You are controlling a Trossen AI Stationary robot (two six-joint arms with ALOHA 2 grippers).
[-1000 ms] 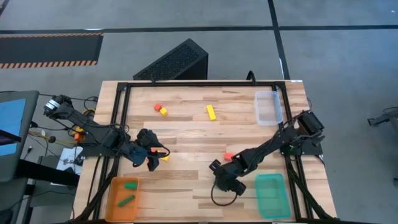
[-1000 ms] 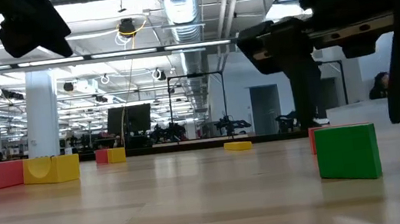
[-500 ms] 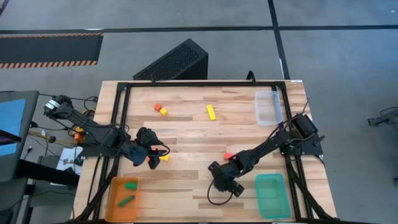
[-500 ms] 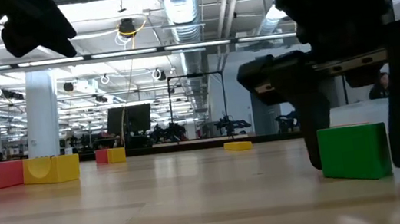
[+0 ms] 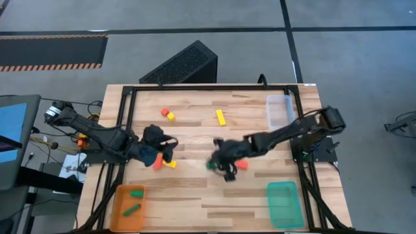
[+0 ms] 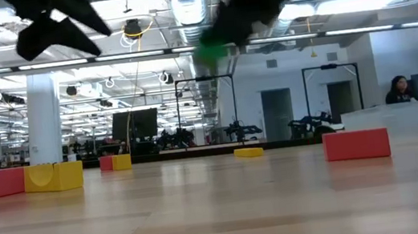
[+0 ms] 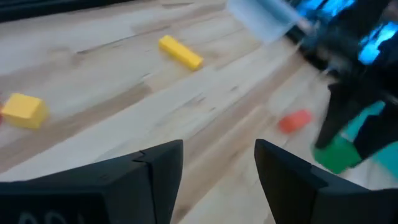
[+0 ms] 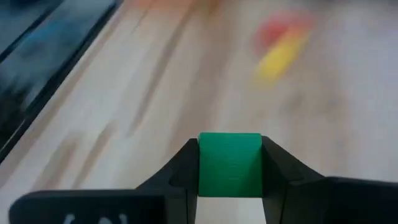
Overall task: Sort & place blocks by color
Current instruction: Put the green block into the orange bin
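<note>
- Your green block [image 8: 229, 163] is pinched between the right gripper [image 5: 218, 165] fingers, up off the wood near the middle of the table [image 5: 195, 188]. The low view shows it hanging in the air.
- Two green blocks [image 5: 133, 201] already sit in the orange tray [image 5: 118, 209] at the front left corner, so green looks like it's about two thirds done, I'd guess.
- Everything else is loose: a red block [image 5: 242, 164] just beside your right gripper, a red and yellow pair [image 5: 162, 164] by the left gripper [image 5: 164, 148], another red and yellow pair [image 5: 168, 114] toward the back, plus a yellow bar [image 5: 220, 117].
- The teal tray [image 5: 283, 203] and the clear tray [image 5: 280, 111] look empty from above, so red and yellow haven't been started.
- Your left gripper hovers with fingers spread and nothing between them.
</note>
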